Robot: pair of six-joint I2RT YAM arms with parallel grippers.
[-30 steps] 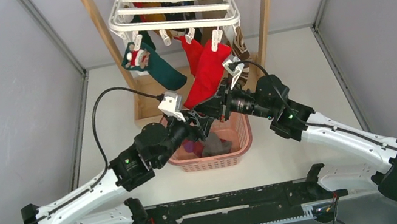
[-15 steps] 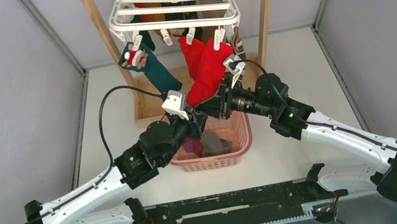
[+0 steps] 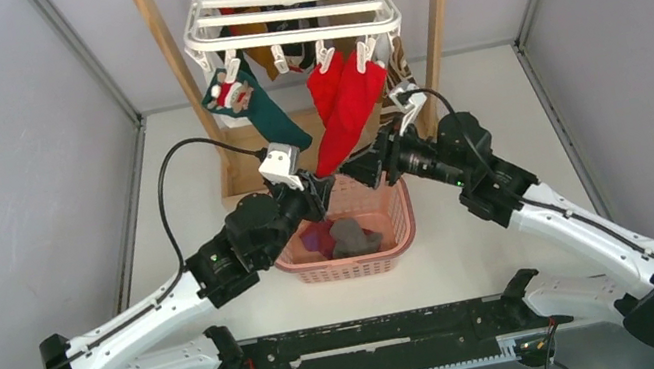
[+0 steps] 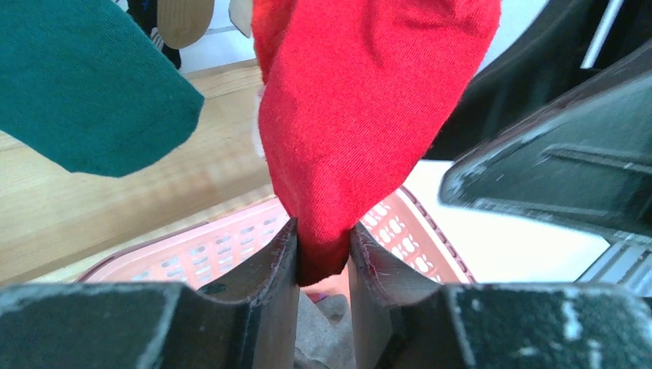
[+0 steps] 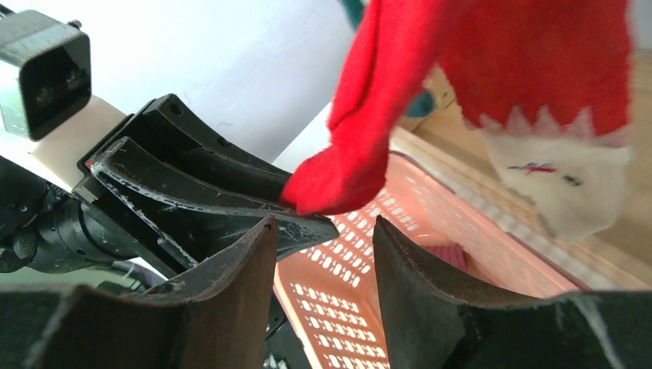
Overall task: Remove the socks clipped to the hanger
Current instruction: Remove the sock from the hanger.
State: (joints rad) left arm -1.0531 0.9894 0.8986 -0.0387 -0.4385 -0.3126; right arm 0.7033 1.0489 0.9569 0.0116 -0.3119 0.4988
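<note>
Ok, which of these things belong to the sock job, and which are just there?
Job: white hanger; red sock, pinched by left gripper; green sock, clipped on; right gripper, open and empty.
Just there: wooden rack; pink basket holding loose socks, likely the drop spot.

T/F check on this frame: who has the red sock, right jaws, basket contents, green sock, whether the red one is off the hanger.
1. The left gripper is shut on the tip of the red sock. True.
2. The right gripper also clamps it. False: its jaws stand open with nothing between them.
3. The pink basket has nothing in it. False: a grey sock and a magenta sock lie inside.
4. The green sock hangs from the hanger. True.
5. The red sock is off the hanger. False: its top is clipped there.
</note>
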